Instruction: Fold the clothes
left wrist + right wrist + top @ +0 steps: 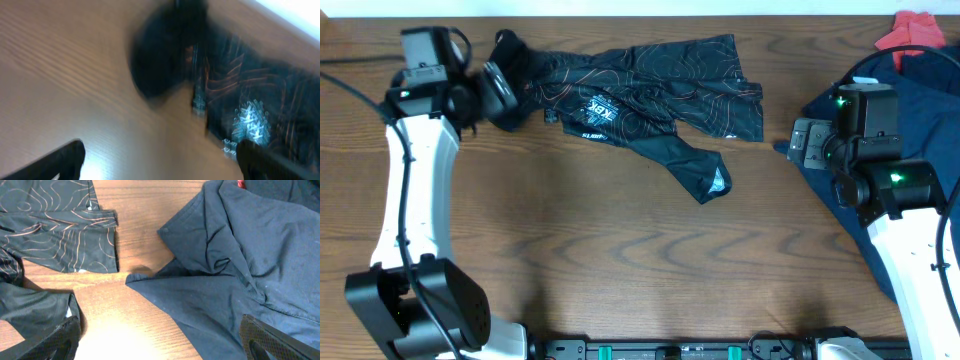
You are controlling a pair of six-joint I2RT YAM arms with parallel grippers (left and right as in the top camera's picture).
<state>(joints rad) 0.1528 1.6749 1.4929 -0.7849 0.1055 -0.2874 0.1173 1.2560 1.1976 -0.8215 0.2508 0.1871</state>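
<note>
The clothes, a black jersey (pixel 650 90) with orange and white contour lines and a white chest logo, lie crumpled along the table's far side, one sleeve trailing toward the middle. My left gripper (pixel 508 98) hovers at the jersey's bunched left end. In the blurred left wrist view it (pixel 160 167) stands open over bare wood, with the jersey (pixel 250 95) ahead to the right. My right gripper (pixel 801 143) is open by the jersey's right end. In its wrist view the right gripper (pixel 160 345) holds nothing, and the jersey (pixel 55 230) lies to the left.
A plain navy garment (pixel 920 90) lies heaped at the right edge under the right arm, filling the right of the right wrist view (pixel 240 255). A small red cloth (pixel 910 30) sits at the far right corner. The wooden table (pixel 620 250) shows bare in front.
</note>
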